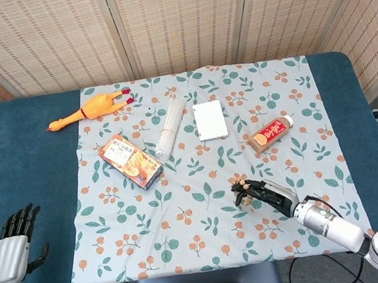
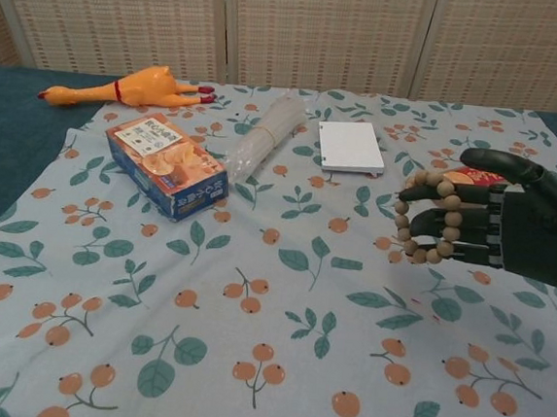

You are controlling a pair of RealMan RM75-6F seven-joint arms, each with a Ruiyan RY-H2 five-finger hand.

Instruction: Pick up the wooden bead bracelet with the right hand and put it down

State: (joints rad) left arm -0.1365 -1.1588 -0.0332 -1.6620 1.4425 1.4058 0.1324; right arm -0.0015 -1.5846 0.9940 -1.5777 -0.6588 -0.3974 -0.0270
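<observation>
Head view: the right hand is low on the flowery cloth, w/ fingers stretched out toward the middle. The wooden bead bracelet peeks out at the fingertips; too small here to tell how it's held. The left hand sits at the near left corner over the blue table, fingers a bit apart & holding nothing. Further back: a rubber chicken, a snack box, a clear plastic bundle, a white pad & a sauce bottle.

Chest view: the right hand comes in from the right, above the cloth. Its fingers are nearly straight & loosely spread. The bracelet hangs looped around them, beads draped over the top & under. It's off the cloth, near the bottle. Left hand doesn't show here.
</observation>
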